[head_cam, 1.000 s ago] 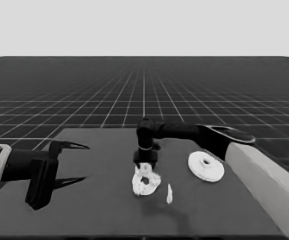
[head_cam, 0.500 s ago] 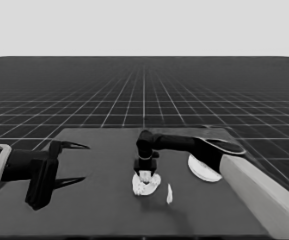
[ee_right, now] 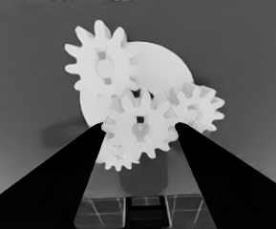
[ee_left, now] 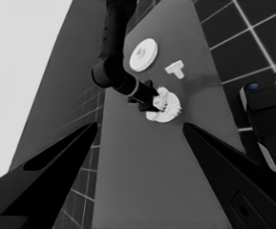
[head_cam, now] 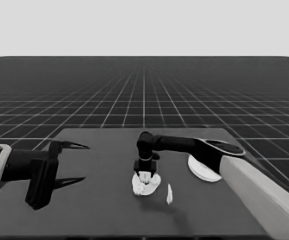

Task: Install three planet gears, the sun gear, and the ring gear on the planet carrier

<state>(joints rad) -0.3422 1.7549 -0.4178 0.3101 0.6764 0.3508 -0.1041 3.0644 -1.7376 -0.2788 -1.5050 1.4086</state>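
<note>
Fingers of the right gripper (ee_right: 138,131) pinched a small gear (ee_right: 140,128) at the centre of my frame, just over the smaller round part (head_cam: 146,185), where three other gears (ee_right: 102,63) already sat. I saw the larger round part (head_cam: 202,168) at right, near a thin white piece (head_cam: 169,194). I kept the left gripper (head_cam: 70,162) at the left edge, spread and holding nothing.
</note>
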